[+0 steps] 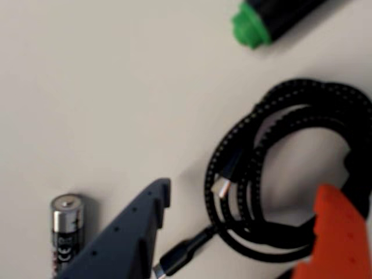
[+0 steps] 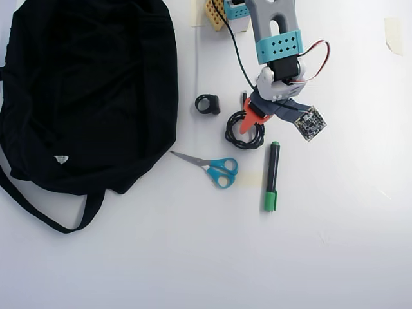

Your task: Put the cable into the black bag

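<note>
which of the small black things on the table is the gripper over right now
The coiled cable. The gripper sits right over its loops, while the black ring clip lies to its left and the green-capped marker lower right, both untouched, in the overhead view.

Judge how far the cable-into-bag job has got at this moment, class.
Nothing is finished: the cable lies coiled on the table, right of the black bag in the overhead view. In hand: the gripper is open over the coil, fingers straddling one side of it, not closed. Left: closing, lifting, carrying it to the bag and dropping it in.
</note>
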Robot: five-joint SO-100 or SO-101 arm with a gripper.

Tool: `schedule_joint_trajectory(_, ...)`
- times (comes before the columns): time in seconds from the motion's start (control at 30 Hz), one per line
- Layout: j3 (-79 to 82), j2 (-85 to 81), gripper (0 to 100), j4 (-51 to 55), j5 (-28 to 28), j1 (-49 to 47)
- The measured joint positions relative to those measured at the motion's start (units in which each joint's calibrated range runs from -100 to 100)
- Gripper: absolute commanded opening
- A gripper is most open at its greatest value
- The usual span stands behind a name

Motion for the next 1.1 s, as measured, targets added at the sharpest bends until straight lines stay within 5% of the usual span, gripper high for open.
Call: schedule_joint_trajectory(1.1,0.2,2.3,30,0.0,0.0,0.2)
